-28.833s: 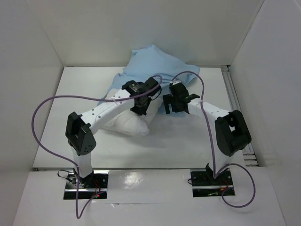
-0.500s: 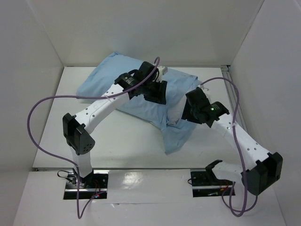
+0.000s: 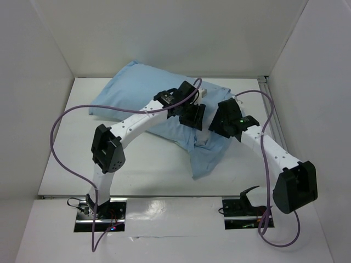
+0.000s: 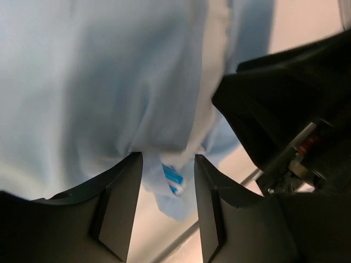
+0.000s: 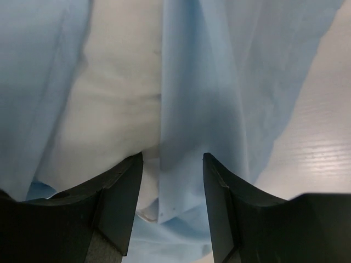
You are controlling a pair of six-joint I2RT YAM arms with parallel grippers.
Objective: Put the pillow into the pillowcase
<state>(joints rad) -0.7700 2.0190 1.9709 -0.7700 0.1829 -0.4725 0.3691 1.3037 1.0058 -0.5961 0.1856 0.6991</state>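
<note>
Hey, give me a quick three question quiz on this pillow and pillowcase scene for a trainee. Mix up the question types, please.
1. True or false: the pillow lies fully bare, apart from the pillowcase.
2. Which colour is the pillowcase face on view? A red, B light blue, C black.
3. In the left wrist view, what small thing shows through the gap of the left pincer?

Key: 1 false, only a white strip of it shows at the open end. 2 B. 3 the blue-and-white tag.
</note>
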